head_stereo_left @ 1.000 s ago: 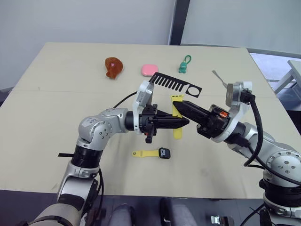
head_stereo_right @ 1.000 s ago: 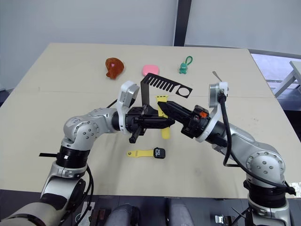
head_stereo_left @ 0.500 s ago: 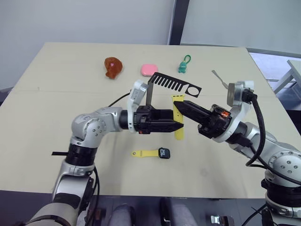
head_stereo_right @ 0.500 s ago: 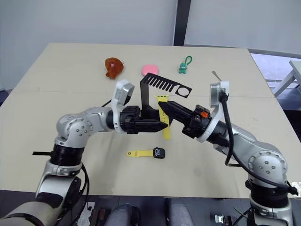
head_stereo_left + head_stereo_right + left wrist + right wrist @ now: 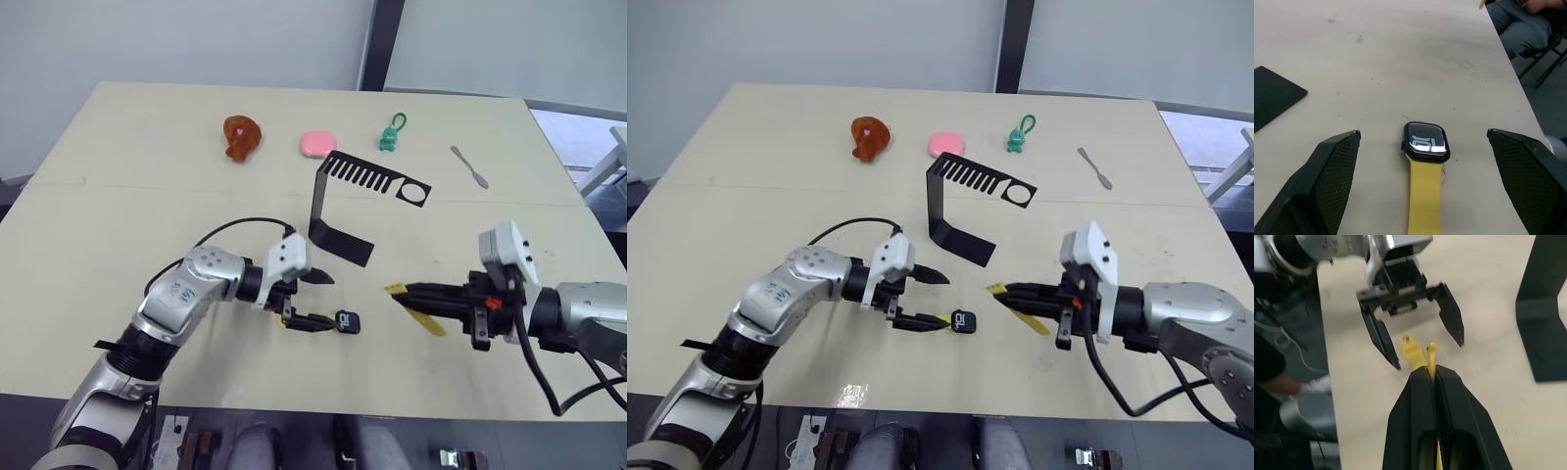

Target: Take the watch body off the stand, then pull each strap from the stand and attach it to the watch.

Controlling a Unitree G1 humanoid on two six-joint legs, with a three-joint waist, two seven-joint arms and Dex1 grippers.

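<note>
Yellow marks both pieces we have to join: the loose strap (image 5: 415, 306) pinched between the closed fingers of our right pincer (image 5: 404, 291), and the strap already fitted (image 5: 1425, 200) to the watch body (image 5: 346, 320), which lies face up on the pale surface (image 5: 118, 215) close to our front edge. Our left pincer (image 5: 321, 302) hangs low over that assembly with its fingers spread wide and gripping nothing, one on each side of the fitted strap just short of the case. What the next move turns on, as we judge it, is the gap between the held strap's tip and the bare end of the case: the watch lies to the left of our right pincer, near but not touching, and its long axis runs left to right, the fitted strap trailing toward our left arm and the free end of the case facing the right pincer. The held strap lies along the right pincer's fingers, its tip aimed at the watch, though its tail sags down and away. So the right arm carries the part while the left is nearer for steadying the case. Farther back the black stand (image 5: 333, 211) sits upright, its comb arm bare.
</note>
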